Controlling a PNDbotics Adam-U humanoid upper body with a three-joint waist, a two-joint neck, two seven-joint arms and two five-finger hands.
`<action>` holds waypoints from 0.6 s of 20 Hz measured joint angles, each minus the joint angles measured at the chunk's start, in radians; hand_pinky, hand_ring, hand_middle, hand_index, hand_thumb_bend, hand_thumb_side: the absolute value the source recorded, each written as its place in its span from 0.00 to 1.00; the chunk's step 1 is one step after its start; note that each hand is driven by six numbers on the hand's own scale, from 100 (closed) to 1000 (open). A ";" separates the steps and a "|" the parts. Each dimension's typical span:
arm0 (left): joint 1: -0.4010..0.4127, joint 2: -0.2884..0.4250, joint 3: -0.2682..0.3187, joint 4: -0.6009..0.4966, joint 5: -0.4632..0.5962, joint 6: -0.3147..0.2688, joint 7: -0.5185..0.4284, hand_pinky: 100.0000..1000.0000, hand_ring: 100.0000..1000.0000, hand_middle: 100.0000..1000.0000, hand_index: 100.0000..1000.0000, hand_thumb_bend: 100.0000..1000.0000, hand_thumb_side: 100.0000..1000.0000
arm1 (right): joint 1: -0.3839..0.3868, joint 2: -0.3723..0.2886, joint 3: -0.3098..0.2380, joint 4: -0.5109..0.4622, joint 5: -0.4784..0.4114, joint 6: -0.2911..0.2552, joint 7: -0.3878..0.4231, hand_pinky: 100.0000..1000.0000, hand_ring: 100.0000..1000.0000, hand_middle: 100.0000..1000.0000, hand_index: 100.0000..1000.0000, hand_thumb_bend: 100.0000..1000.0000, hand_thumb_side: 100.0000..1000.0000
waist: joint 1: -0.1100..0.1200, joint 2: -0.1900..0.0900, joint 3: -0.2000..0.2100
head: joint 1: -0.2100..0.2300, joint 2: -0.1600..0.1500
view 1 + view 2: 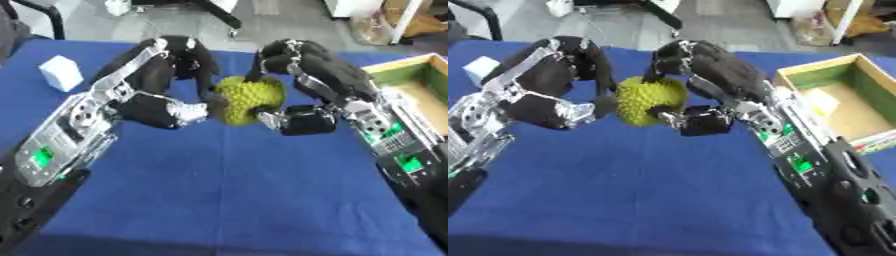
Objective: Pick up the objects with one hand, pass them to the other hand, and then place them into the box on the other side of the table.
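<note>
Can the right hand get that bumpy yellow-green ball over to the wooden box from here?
Probably yes. The right hand is curled on the yellow-green ball, and the wooden box sits open on its side. But the left hand also grips the ball and must release first.

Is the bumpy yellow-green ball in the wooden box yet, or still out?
Out. The bumpy yellow-green ball is between the left hand and right hand, left of the wooden box.

A blue cloth covers the counter [227, 200]. Beyond its far edge lies a grey floor [289, 25], crossed by a black furniture leg [219, 14]. At far right stand a white post [843, 20] and something brown.
</note>
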 measured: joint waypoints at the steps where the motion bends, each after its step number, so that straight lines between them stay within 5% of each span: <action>1: 0.000 0.000 0.000 0.000 0.001 0.000 0.000 0.58 0.33 0.34 0.53 0.36 0.00 | 0.000 0.000 0.000 0.002 0.004 0.003 -0.017 0.61 0.44 0.31 0.43 0.00 0.00 | 0.000 0.000 0.000 | 0.000 0.000; 6: 0.009 0.000 0.009 -0.006 0.003 -0.002 0.002 0.61 0.38 0.39 0.58 0.45 0.07 | 0.000 -0.001 0.000 0.004 0.022 0.008 -0.066 0.60 0.43 0.30 0.42 0.00 0.00 | 0.000 0.000 0.000 | -0.002 0.000; 12: 0.065 0.007 0.074 -0.006 -0.049 -0.025 0.048 0.66 0.44 0.45 0.66 0.73 0.33 | -0.008 -0.064 -0.055 0.001 0.043 0.030 -0.095 0.60 0.43 0.30 0.41 0.00 0.00 | 0.000 0.000 0.000 | -0.027 0.000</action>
